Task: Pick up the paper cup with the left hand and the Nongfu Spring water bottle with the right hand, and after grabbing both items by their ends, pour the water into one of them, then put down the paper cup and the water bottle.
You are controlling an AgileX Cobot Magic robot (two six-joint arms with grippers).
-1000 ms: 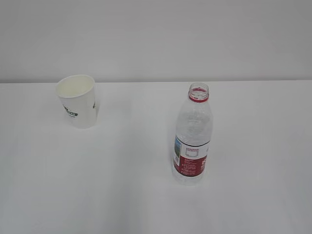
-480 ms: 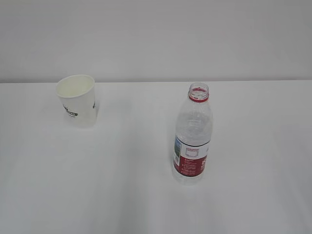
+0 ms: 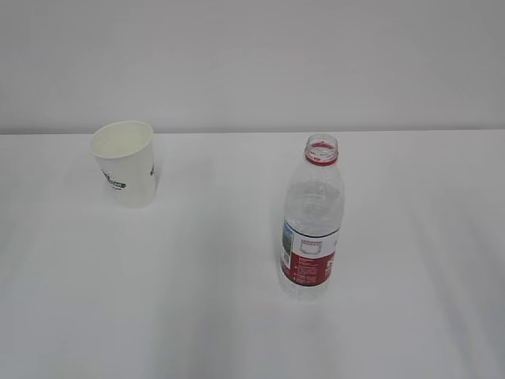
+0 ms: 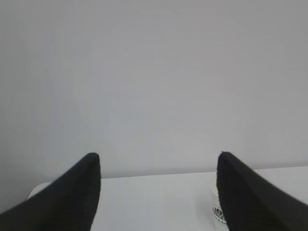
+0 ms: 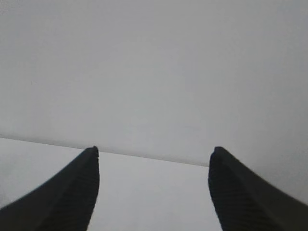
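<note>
The white paper cup (image 3: 126, 163) stands upright at the back left of the white table (image 3: 197, 300), its dark green logo facing front. The Nongfu Spring water bottle (image 3: 311, 221) stands upright right of centre, capless, with a red neck ring and a red-and-white label. Neither arm shows in the exterior view. In the left wrist view my left gripper (image 4: 158, 161) is open and empty; a sliver of the paper cup (image 4: 215, 204) peeks out beside the right finger (image 4: 250, 197). My right gripper (image 5: 154, 154) is open with only table between its fingers; the bottle is out of that view.
A plain pale wall (image 3: 252, 63) rises behind the table's far edge.
</note>
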